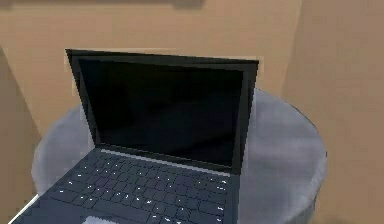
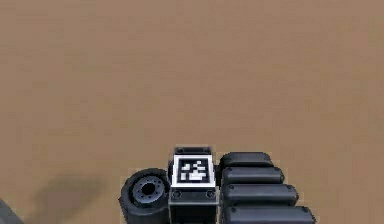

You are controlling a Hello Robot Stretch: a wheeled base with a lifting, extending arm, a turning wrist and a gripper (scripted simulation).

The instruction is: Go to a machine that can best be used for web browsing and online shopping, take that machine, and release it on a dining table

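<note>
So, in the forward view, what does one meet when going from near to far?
The open laptop, first its keyboard, then its upright dark screen → the far side of the round grey table → the tan wall.

Round grey table (image 1: 290,150), open dark laptop (image 1: 165,110) on top, screen black

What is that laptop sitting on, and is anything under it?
The laptop stands open on a round grey table, with bare tabletop showing on both sides of it. Its base covers the tabletop directly beneath, so whether anything lies under it cannot be told.
</note>
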